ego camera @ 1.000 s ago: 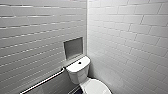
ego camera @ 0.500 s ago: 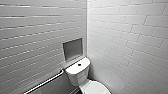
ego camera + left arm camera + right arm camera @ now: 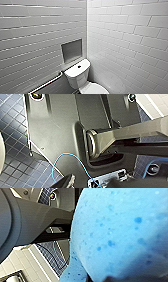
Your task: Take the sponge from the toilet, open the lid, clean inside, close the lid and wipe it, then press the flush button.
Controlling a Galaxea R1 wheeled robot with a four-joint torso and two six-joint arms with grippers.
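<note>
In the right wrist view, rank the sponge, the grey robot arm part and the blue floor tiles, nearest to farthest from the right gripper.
1. sponge: closest, in front of everything else.
2. grey arm part: behind the sponge's edge.
3. blue floor tiles: beneath both, partly hidden by the arm part.

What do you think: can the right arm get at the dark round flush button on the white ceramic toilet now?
Probably not yet. Nothing covers the button, but the right wrist view has the bright blue sponge over floor tiles, not the toilet.
</note>
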